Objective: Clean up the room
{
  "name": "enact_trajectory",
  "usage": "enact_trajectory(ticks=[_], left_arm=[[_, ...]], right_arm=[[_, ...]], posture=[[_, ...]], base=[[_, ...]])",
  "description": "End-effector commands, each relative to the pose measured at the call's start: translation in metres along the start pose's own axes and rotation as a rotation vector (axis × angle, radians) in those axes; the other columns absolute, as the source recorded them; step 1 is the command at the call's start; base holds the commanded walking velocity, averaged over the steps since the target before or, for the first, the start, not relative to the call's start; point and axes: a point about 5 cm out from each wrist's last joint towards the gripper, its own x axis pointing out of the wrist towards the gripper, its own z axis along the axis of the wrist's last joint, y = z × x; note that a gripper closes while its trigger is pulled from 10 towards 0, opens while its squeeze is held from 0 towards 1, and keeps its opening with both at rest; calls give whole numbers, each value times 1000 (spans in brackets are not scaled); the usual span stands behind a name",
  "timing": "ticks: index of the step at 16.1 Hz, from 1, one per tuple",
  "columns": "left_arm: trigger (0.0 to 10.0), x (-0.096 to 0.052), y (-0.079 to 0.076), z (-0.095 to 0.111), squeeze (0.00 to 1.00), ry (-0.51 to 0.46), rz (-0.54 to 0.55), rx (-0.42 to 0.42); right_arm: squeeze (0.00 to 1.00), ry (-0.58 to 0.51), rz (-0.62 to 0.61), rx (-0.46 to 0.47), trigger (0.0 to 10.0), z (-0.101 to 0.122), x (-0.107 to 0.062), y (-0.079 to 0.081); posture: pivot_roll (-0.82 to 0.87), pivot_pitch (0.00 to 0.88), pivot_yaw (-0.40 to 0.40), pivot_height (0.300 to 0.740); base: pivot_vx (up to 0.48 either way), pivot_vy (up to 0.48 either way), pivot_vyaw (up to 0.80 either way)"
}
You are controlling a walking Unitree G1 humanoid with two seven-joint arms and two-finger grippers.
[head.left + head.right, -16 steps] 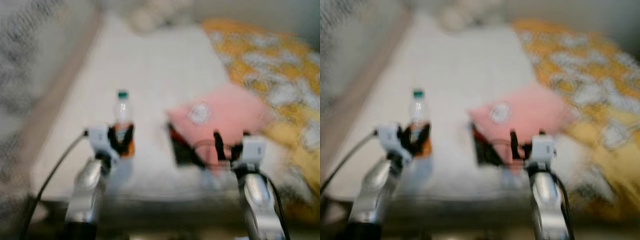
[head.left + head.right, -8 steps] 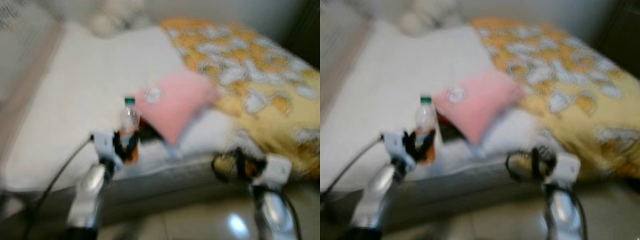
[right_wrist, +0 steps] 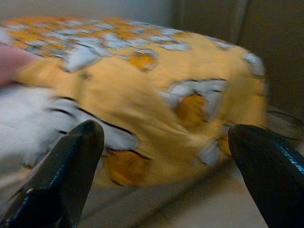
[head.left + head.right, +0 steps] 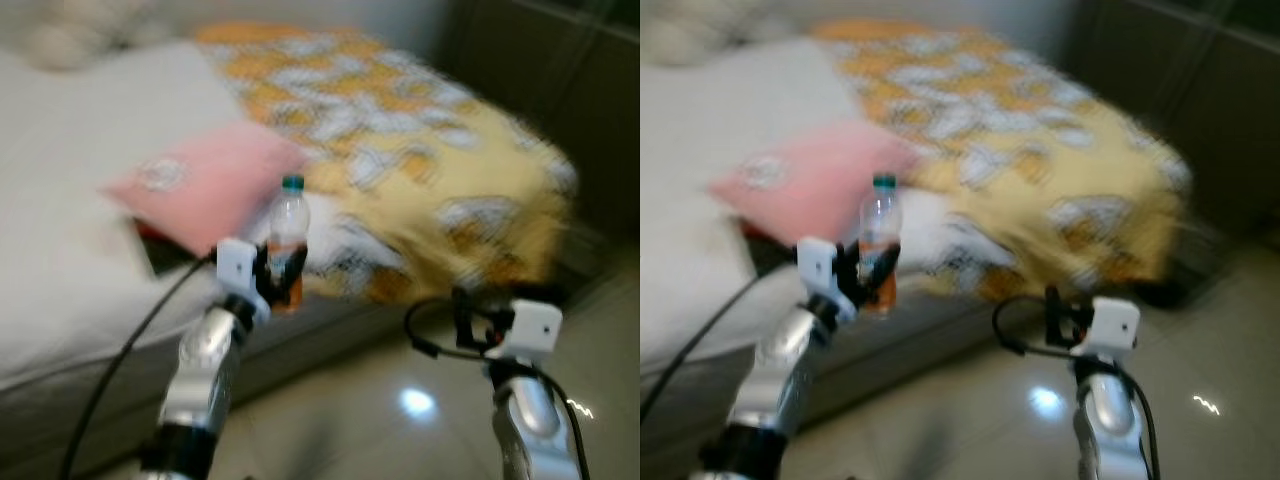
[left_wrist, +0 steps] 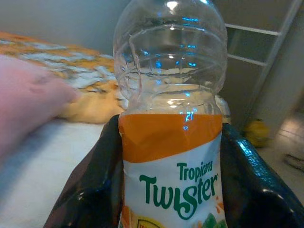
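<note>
The left tool [image 4: 272,278] is clamped on a clear Tropicana Twister bottle [image 4: 288,240], which is kept upright in front of the bed [image 4: 60,210], green cap on top. The right tool [image 4: 470,318] is held lower, over the shiny floor [image 4: 400,410], fingers [image 3: 71,166] spread wide apart with nothing between them. A pink pillow [image 4: 200,180] and a yellow patterned blanket [image 4: 420,160] are seen lying on the bed, pretty blurry though.

We see a clear, glossy plastic bottle [image 5: 168,95] with a smooth printed label. The fingers [image 5: 90,190] look like shiny black plastic. The yellow blanket [image 3: 142,80] is soft cloth; the floor [image 4: 420,400] is polished and reflective.
</note>
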Motion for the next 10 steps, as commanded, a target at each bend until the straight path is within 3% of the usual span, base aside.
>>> enact_trajectory(ticks=[1,2,4,10], left_arm=[[10000,2,-2,-8,0,58,6,30],[10000,3,-1,-15,0,122,44,106],[10000,1,-4,-11,0,90,-19,31],[10000,6,-8,-15,0,84,-39,32]], right_arm=[[0,-18,-29,-13,10000,5,0,-10],[0,-10,-48,-6,10000,3,-2,-14],[0,-6,-49,-5,10000,1,-5,-15],[0,-36,-21,-43,10000,8,5,-8]], posture=[[33,0,-50,740],[33,0,-50,740],[27,0,-45,740],[16,0,-32,740]], base=[[0,0,-763],[0,0,-763],[0,0,-769],[451,-47,0]])
